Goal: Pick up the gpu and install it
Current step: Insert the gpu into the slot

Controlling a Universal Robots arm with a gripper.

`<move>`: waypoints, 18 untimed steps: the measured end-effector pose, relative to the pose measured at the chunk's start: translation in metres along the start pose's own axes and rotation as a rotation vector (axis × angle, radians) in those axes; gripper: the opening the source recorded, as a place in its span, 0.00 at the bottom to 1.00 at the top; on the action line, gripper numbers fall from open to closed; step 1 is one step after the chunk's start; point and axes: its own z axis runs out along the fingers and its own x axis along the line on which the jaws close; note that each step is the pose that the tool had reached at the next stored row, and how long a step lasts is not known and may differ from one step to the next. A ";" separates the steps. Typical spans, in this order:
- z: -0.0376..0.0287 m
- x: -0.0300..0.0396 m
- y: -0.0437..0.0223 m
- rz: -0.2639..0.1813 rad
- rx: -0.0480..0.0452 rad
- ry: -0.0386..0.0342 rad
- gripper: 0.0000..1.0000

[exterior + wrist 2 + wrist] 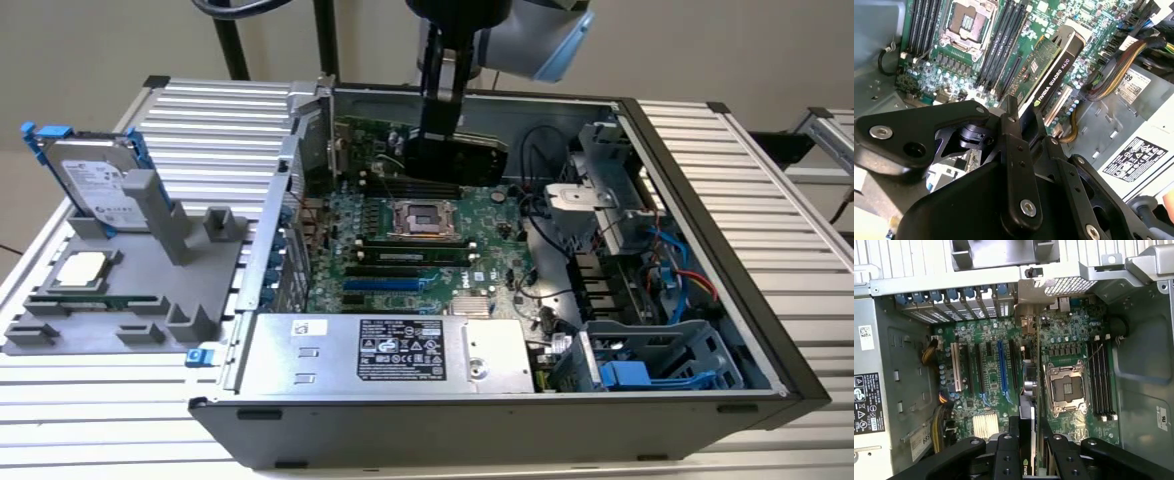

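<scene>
Hanging over the open computer case (694, 250), the gripper (441, 150) has its black fingers (1019, 150) clamped on the gpu (1054, 70), which is held edge-down above the motherboard (400, 250), inside the case walls and near the far wall in the exterior view. In the second wrist view the card shows a flat black cooler face with a green circuit edge beside it, tilted across the row of long expansion slots (1001, 367). In the first wrist view the card's thin edge (1031, 390) runs between the 2 finger blocks toward the slotted metal rear wall (979, 305), with the blue slot on one side and the square processor socket (1066, 387) on the other.

Room around the card is tight: memory slots (1101, 380) and the socket lie close by, and bundled yellow and black cables (1114, 60) sit near the power supply (387, 350), a smooth grey metal box with a label. Outside the case, on the exterior view's left, a ribbed aluminium table (187, 110) carries a grey moulded holder (120, 300) with a silver hard drive (100, 180) standing upright in it.
</scene>
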 end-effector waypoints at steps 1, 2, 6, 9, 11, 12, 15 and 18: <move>0.0000 0.0000 0.0000 0.000 0.0000 -0.0001 0.00; 0.0001 0.0000 0.0000 0.000 0.0000 -0.0001 0.00; 0.0023 0.0001 -0.0001 0.000 0.0001 0.0001 0.00; 0.0041 0.0002 -0.0002 0.000 0.0002 0.0001 0.00; 0.0053 0.0002 -0.0002 0.000 0.0001 0.0002 0.00; 0.0059 0.0002 -0.0003 0.000 0.0002 0.0002 0.00; 0.0077 0.0003 -0.0004 0.000 0.0002 0.0001 0.00; 0.0096 0.0004 -0.0004 0.000 0.0002 0.0001 0.00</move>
